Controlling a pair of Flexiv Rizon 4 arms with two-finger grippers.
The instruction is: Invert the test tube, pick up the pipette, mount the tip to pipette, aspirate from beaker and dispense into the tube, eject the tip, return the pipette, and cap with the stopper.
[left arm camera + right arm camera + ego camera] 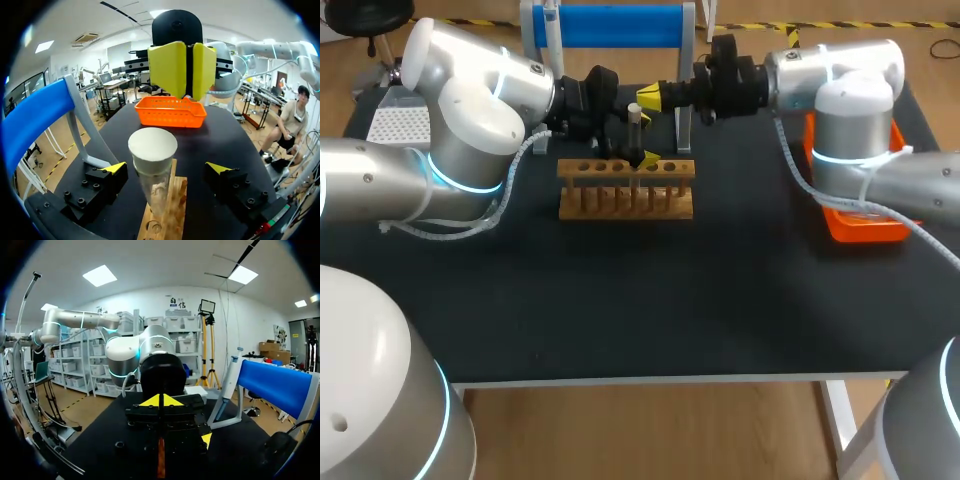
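Test tube [155, 186] with stopper [152, 145] stood in the rack [178, 192] between spread fingers of my left tool [167, 172], ungripped; I noted my right tool [186, 70] closed, empty.

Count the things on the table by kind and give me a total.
Test tube: 1
Wooden tube rack: 1
Orange basket: 1
Blue pipette stand: 1
Pipette: 1
White tip box: 1
Total: 6
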